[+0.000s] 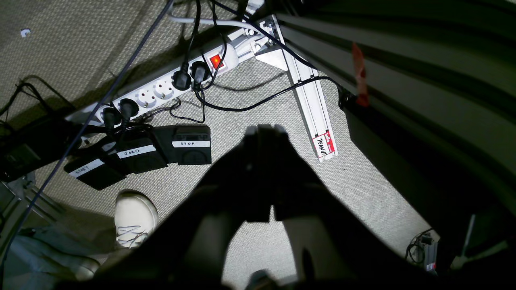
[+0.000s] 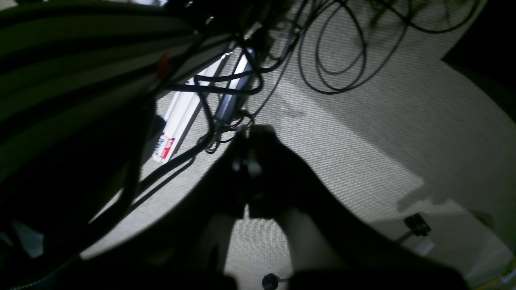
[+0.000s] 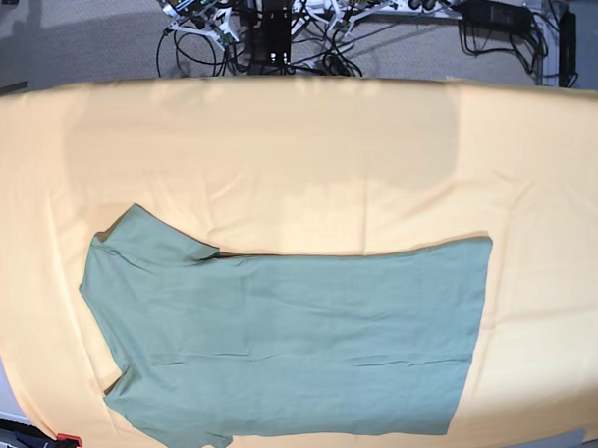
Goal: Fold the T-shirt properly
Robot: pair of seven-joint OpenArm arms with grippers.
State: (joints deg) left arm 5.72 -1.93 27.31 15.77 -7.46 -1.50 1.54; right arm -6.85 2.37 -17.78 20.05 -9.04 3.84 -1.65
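The sage-green T-shirt [image 3: 293, 342] lies spread flat on the yellow-orange cloth [image 3: 306, 155] in the base view, with the neck to the left, the hem to the right, and one sleeve at the upper left and one at the lower left. Both grippers show partly at the top edge of the base view. In the left wrist view my left gripper [image 1: 264, 131] is a dark silhouette hanging over the floor beside the table, fingertips together, holding nothing. In the right wrist view my right gripper [image 2: 248, 135] hangs the same way, fingertips together and empty. The T-shirt shows in neither wrist view.
Below the left gripper are a power strip [image 1: 161, 90], foot pedals labelled START, ZERO, STOP [image 1: 189, 145], a white shoe [image 1: 135, 217] and an aluminium rail [image 1: 312, 104]. Cables [image 2: 342, 52] lie on the floor by the right gripper. The table's dark edge [image 1: 403, 72] is close by.
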